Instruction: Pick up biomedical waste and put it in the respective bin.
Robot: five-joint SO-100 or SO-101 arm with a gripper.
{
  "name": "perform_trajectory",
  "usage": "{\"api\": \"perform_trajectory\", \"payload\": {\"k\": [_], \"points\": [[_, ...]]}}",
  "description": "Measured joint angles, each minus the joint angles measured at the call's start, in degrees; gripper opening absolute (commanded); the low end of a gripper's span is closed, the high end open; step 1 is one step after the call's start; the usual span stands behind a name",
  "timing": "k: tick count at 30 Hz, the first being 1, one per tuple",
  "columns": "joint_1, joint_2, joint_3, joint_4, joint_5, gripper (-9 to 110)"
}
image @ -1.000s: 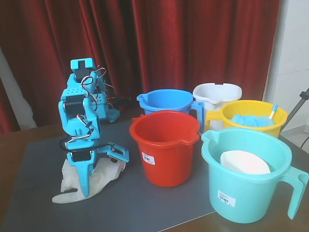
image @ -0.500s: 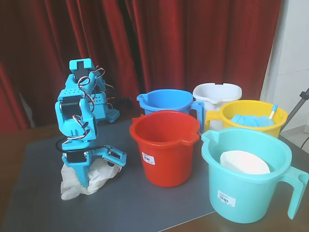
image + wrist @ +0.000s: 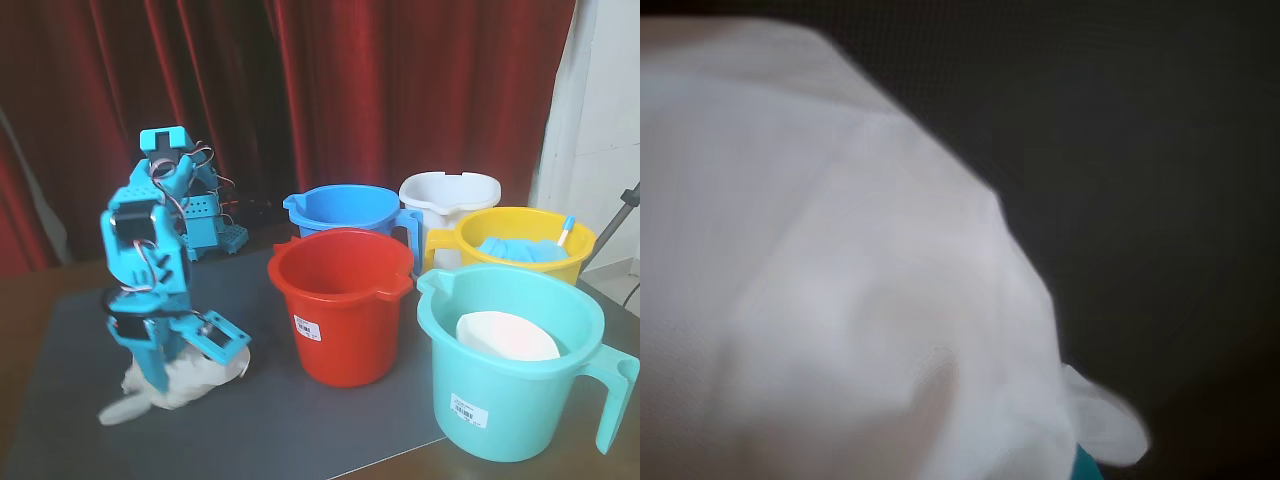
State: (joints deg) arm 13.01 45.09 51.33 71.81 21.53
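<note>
Dark red curtains hang behind a wooden table (image 3: pixel 40 290) covered by a grey mat (image 3: pixel 300 430). On the left of the fixed view, the bright blue two-finger gripper (image 3: pixel 180 365) of the small robot arm (image 3: pixel 145 260) points down onto the white, crumpled, floppy latex glove (image 3: pixel 175 385), which lies bunched on the mat with one end trailing out to the left. The fingers press into the heap; whether they actually pinch the glove material cannot be told. In the wrist view the glove (image 3: pixel 820 300) fills most of the picture, blurred, with dark mat beyond it.

Well to the right of the glove stands the red plastic bucket with a spout and a white barcode sticker (image 3: pixel 345 310). Behind it stands a blue bucket (image 3: pixel 345 208), then a white one (image 3: pixel 450 195) and a yellow one (image 3: pixel 525 240) holding something blue. Nearest the camera, a teal bucket (image 3: pixel 520 370) holds a white disc (image 3: pixel 505 335).
</note>
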Motion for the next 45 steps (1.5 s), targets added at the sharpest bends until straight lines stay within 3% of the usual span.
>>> {"api": "perform_trajectory", "payload": {"k": [9, 15, 25, 32, 35, 45], "points": [[0.35, 3.78, -20.83, 18.37, 9.05, 0], [-3.78, 4.04, -32.61, 19.95, 11.07, 0], [-12.22, 4.31, -51.06, 20.13, 29.09, 0], [-21.18, 4.66, -53.70, 20.13, 39.02, 0], [-27.33, 4.66, -53.70, 20.13, 47.81, 0], [-37.18, 4.66, -53.70, 20.13, 57.57, 0]]}}
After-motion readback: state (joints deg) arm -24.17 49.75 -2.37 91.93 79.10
